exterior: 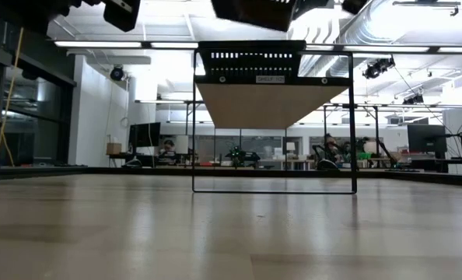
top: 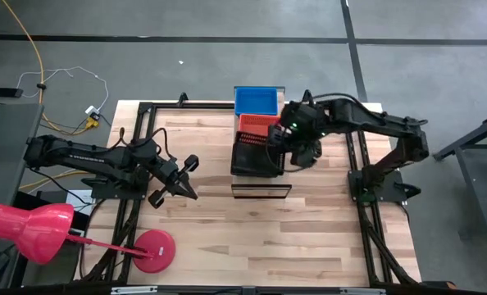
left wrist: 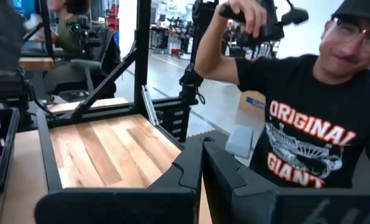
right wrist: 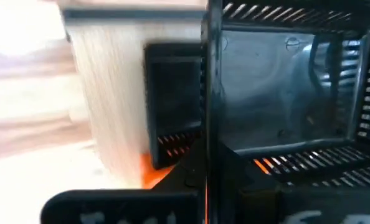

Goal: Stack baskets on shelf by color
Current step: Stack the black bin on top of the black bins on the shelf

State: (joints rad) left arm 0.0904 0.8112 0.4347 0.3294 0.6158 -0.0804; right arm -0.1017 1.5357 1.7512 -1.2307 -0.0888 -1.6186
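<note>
Both arms are matte black, built of jointed tubular links with black cables looped along them. The left arm (top: pixel 88 157) bears pale lettering on its long link; the right arm (top: pixel 375 123) shows a small green light near its wrist.

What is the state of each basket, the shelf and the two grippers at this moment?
blue basket: on the shelf, at its far back end.
red-orange basket: on the shelf's back part.
black basket: in the air above another black basket on the shelf, right gripper shut on its rim.
shelf: upright on the table.
left gripper: shut, empty, over the table.

Grey floor (top: pixel 227 65), bright ceiling lights (exterior: pixel 122 45)
</note>
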